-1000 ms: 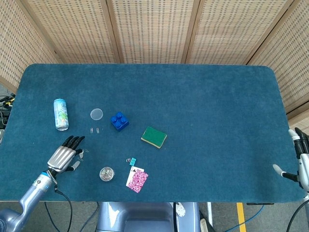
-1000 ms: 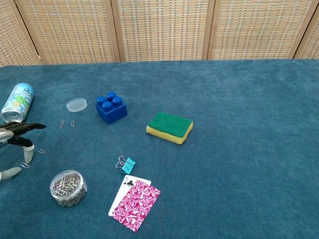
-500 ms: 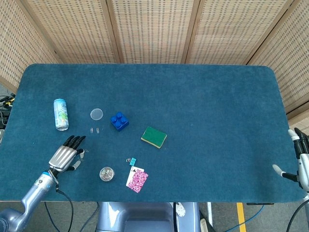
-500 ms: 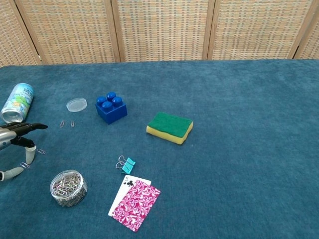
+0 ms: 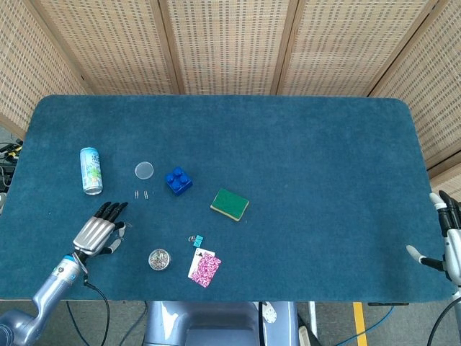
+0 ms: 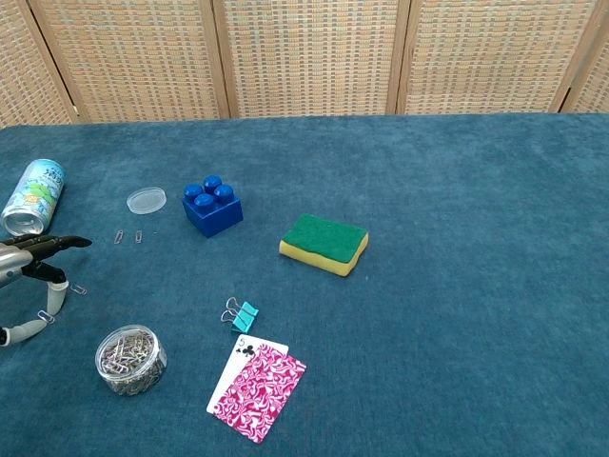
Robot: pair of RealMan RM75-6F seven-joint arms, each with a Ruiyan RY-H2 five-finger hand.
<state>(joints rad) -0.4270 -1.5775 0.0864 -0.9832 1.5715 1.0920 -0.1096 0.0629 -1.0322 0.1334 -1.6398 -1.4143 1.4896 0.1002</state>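
Presently the left hand (image 5: 95, 232) rests with fingers (image 6: 57, 245) spread and empty among loose paper clips (image 6: 46, 315) on the desk (image 5: 302, 158), beside the clip-filled jar (image 6: 130, 359); likely risk: thin clips slipping on the felt or the jar getting knocked.

The table's (image 5: 302, 144) right half and far edge lie bare, open to passage. Obstacles cluster toward the near left corner: a lying can (image 5: 91, 171), lid (image 5: 144, 170), blue brick (image 5: 177, 180) and sponge (image 5: 230, 205) mid-left, then the clip jar (image 5: 159, 259), binder clip (image 5: 196, 238) and playing card (image 5: 204, 268) by the near edge. Loose paper clips (image 6: 78, 289) lie beside the left hand (image 5: 98, 230).
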